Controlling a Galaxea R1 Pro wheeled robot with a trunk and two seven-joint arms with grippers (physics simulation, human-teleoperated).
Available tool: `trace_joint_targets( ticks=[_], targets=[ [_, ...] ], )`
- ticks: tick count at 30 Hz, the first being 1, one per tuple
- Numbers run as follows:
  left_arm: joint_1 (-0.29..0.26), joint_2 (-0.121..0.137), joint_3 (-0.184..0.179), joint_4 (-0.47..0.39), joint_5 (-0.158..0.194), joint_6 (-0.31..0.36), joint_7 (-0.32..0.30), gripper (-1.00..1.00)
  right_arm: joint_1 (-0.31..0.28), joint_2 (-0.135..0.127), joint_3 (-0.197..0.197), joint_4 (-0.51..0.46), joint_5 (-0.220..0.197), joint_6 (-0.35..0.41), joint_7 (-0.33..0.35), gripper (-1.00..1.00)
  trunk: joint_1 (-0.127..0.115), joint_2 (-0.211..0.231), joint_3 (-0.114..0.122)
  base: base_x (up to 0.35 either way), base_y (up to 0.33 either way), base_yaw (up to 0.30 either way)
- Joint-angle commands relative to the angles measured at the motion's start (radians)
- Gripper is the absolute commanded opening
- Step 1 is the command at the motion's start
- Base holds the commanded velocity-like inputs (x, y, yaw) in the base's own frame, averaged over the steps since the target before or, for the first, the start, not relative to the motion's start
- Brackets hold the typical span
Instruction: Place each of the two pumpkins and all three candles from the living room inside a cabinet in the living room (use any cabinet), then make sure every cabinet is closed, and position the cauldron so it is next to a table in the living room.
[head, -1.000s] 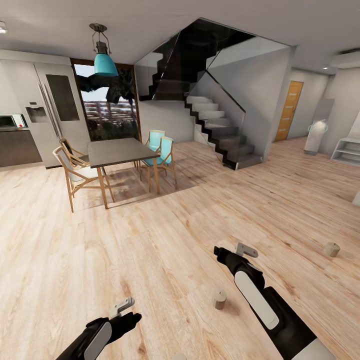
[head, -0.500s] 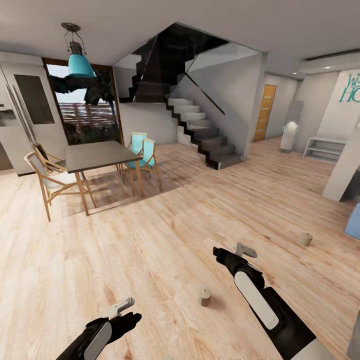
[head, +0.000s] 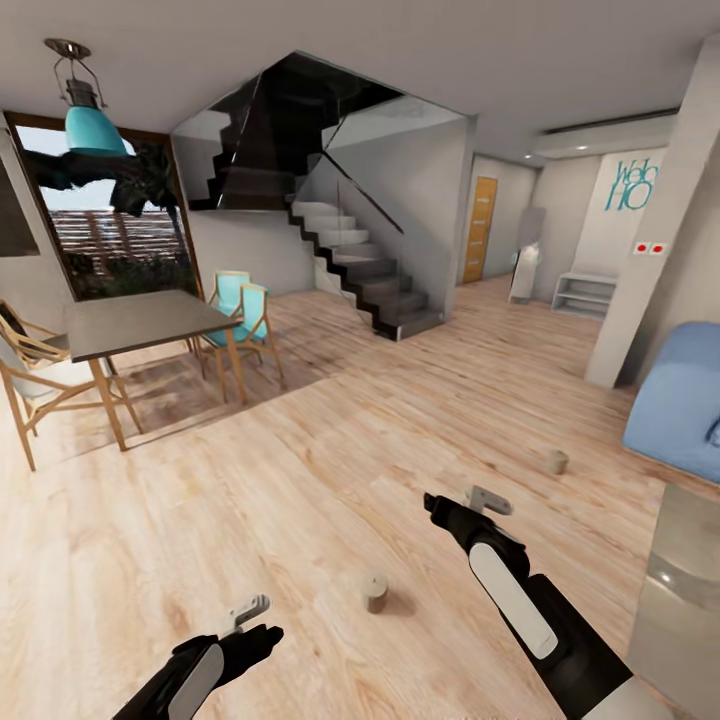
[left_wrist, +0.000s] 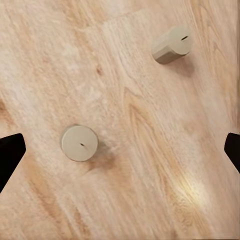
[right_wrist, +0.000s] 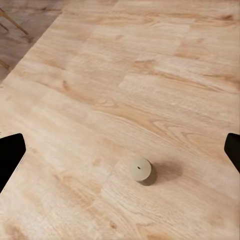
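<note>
Wooden floor (head: 300, 480) carried stubby beige candles (head: 376, 592); left gripper (left_wrist: 120, 150) and right gripper (right_wrist: 120, 150) both hung spread, empty.

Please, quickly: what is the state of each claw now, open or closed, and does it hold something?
Left claw: open, holding nothing; two candles stand on the floor below it.
Right claw: open, holding nothing.

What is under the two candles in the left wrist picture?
Both candles stand upright on the bare wooden floor, each casting a small shadow. The floor directly beneath each candle is covered by its base.
</note>
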Motion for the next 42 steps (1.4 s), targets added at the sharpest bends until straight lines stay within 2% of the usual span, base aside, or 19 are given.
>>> trace_joint_targets(
  ticks=[1, 7, 23, 28, 31, 37, 42],
  targets=[
    [0.000, 0.001, -0.007, -0.003, 0.010, 0.002, 0.008, 1.00, -0.001, -0.001, 0.002, -0.001, -0.005, 0.003, 0.005, 1.00, 0.000, -0.001, 0.000, 0.000, 0.000, -0.242],
    [0.000, 0.002, -0.007, -0.003, 0.010, 0.002, 0.008, 1.00, -0.001, 0.001, 0.002, 0.000, -0.005, 0.006, 0.032, 1.00, 0.000, -0.001, 0.004, 0.000, 0.000, -0.162],
    [0.000, 0.002, -0.002, -0.003, 0.012, 0.002, 0.023, 1.00, -0.001, 0.002, 0.002, 0.001, -0.005, 0.006, 0.034, 1.00, 0.000, -0.001, 0.004, 0.000, 0.000, -0.005],
    [0.000, 0.002, -0.002, -0.003, 0.013, -0.020, 0.024, 1.00, -0.001, 0.002, 0.002, 0.001, -0.005, 0.007, 0.033, 1.00, 0.000, -0.001, 0.004, 0.000, 0.000, 0.000],
    [0.000, 0.001, -0.002, 0.000, 0.013, -0.025, 0.033, 1.00, -0.001, 0.002, 0.002, 0.000, -0.005, 0.007, 0.033, 1.00, 0.011, -0.022, -0.005, 0.000, 0.000, 0.000],
    [0.000, -0.001, -0.001, 0.009, 0.012, -0.051, 0.130, 1.00, -0.001, 0.002, 0.004, -0.015, -0.003, 0.009, 0.029, 1.00, 0.034, -0.064, -0.024, 0.000, 0.000, 0.000],
    [0.000, -0.005, 0.000, 0.010, 0.012, -0.057, 0.140, 1.00, -0.001, 0.002, 0.007, -0.027, -0.002, 0.042, 0.028, 1.00, 0.054, -0.099, -0.040, 0.000, 0.000, 0.000]
  ],
)
